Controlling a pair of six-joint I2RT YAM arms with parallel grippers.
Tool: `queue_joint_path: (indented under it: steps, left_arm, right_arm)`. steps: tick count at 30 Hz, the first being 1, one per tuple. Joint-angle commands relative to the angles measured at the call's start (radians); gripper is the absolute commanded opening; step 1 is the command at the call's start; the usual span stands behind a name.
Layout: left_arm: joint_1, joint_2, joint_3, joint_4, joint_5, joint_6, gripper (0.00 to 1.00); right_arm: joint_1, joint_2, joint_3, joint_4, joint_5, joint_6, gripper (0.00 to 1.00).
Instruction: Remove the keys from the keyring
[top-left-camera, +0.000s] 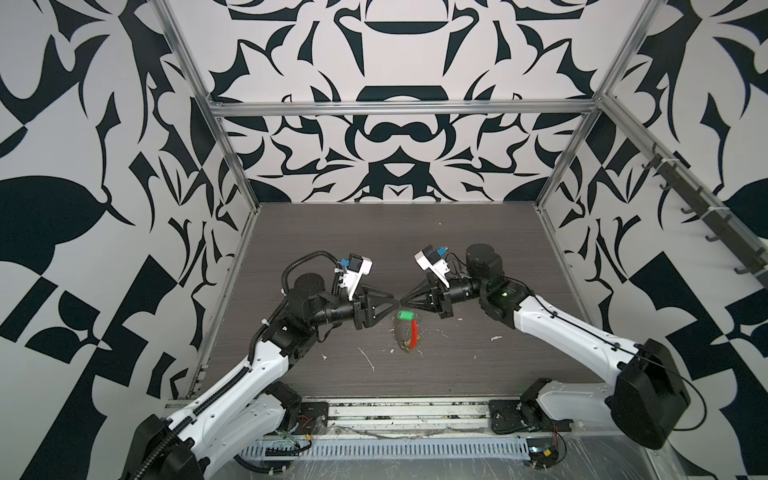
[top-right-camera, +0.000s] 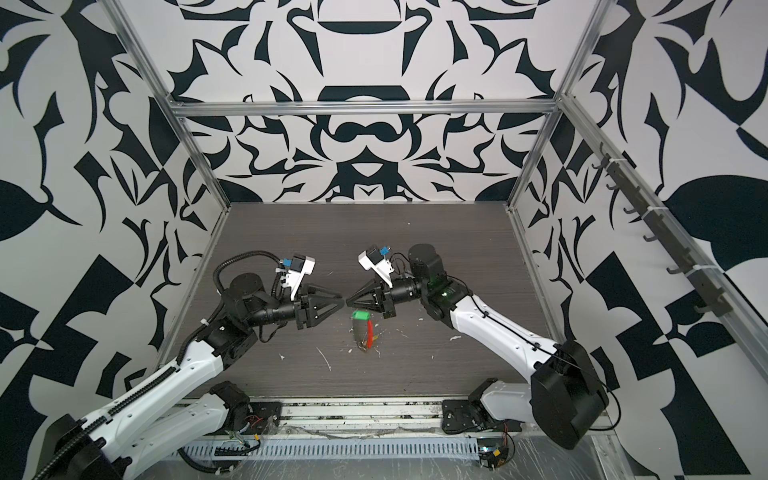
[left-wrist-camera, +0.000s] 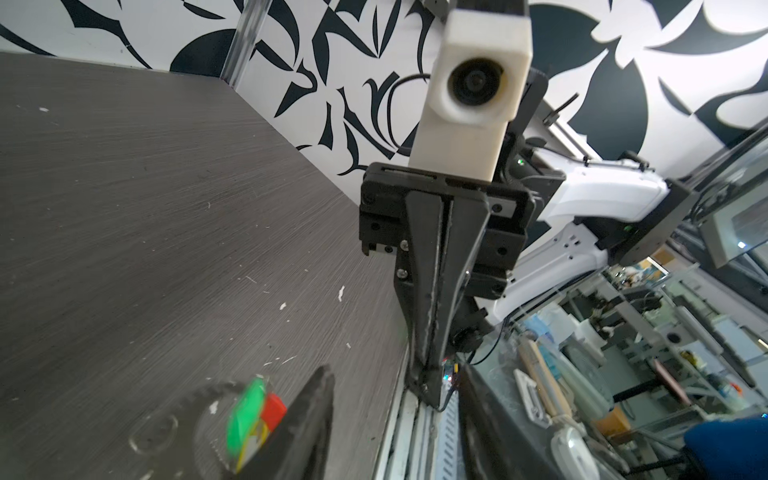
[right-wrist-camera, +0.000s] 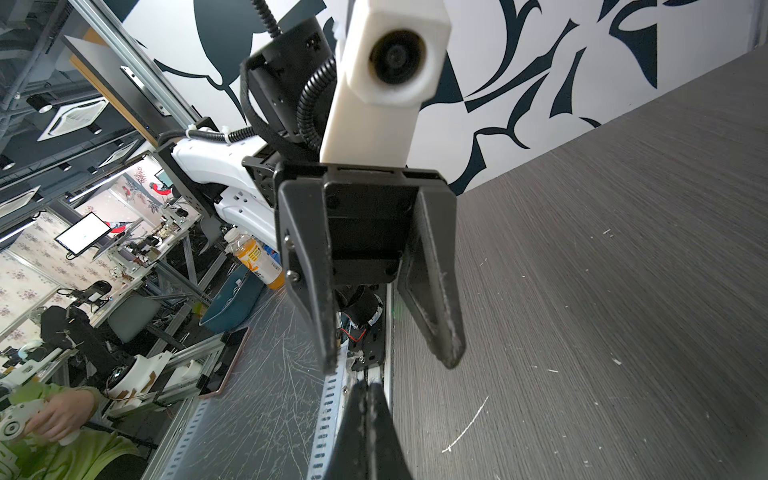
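Left pincer (right-wrist-camera: 390, 362) jaws apart, empty. Right pincer (left-wrist-camera: 428, 390) shut, nothing seen in it. Tips nearly meet above mid-desk (top-left-camera: 478, 249). Keyring (top-left-camera: 414, 333) lies loose beneath, green-tag key (top-left-camera: 405, 316) apparently on it, so likely staging regrasp.

Bright, even, diffuse light; shadows on the surface (top-left-camera: 374, 249) are faint. Both top views bow straight rails near the edges. In the left wrist view, the green tag (left-wrist-camera: 245, 411) beside the left tool (top-left-camera: 392, 300) is smeared and out of focus.
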Motion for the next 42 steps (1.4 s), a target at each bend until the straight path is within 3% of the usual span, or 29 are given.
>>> queue_joint_path:
  steps: [1, 5, 6, 10, 15, 20, 24, 29, 32, 35, 38, 42]
  left_arm:
    - [-0.001, -0.027, -0.018, -0.027, -0.058, 0.007, 0.65]
    - [-0.003, -0.076, -0.033, -0.049, -0.168, -0.03, 0.77]
    - [-0.002, -0.091, -0.037, -0.047, -0.189, -0.037, 0.8]
    - [-0.003, -0.161, -0.065, -0.031, -0.291, -0.072, 0.96]
    - [-0.003, -0.188, -0.086, -0.006, -0.335, -0.106, 0.99]
    - [-0.003, -0.181, -0.093, -0.006, -0.374, -0.13, 0.99]
    - [-0.002, -0.182, -0.095, -0.036, -0.423, -0.14, 0.99]
    - [-0.004, -0.118, -0.075, -0.109, -0.447, -0.12, 0.92]
    - [-0.039, 0.01, -0.021, -0.172, -0.458, -0.084, 0.81]
    - [-0.136, 0.164, 0.047, -0.195, -0.543, -0.036, 0.77]
    - [-0.224, 0.345, 0.15, -0.235, -0.621, 0.014, 0.69]
    - [-0.267, 0.587, 0.288, -0.276, -0.643, 0.045, 0.55]
  right_arm:
    - [-0.005, -0.028, 0.032, 0.029, 0.025, 0.003, 0.0]
    - [-0.005, -0.038, 0.045, -0.104, 0.173, -0.025, 0.0]
    - [-0.004, -0.042, 0.038, -0.119, 0.211, -0.019, 0.04]
    - [-0.001, -0.074, -0.044, -0.12, 0.357, 0.035, 0.42]
    - [-0.001, -0.126, -0.123, -0.156, 0.609, 0.112, 0.63]
    - [0.0, -0.074, -0.114, -0.279, 0.899, 0.227, 0.66]
    - [0.0, 0.031, -0.035, -0.466, 1.047, 0.225, 0.55]
    - [0.0, 0.053, -0.064, -0.494, 1.225, 0.326, 0.51]
    - [0.0, 0.0, -0.094, -0.517, 1.325, 0.34, 0.52]
    - [0.0, -0.05, -0.11, -0.55, 1.415, 0.341, 0.52]
    - [-0.001, -0.083, -0.117, -0.59, 1.444, 0.344, 0.51]
    - [0.0, -0.129, -0.153, -0.605, 1.447, 0.352, 0.5]
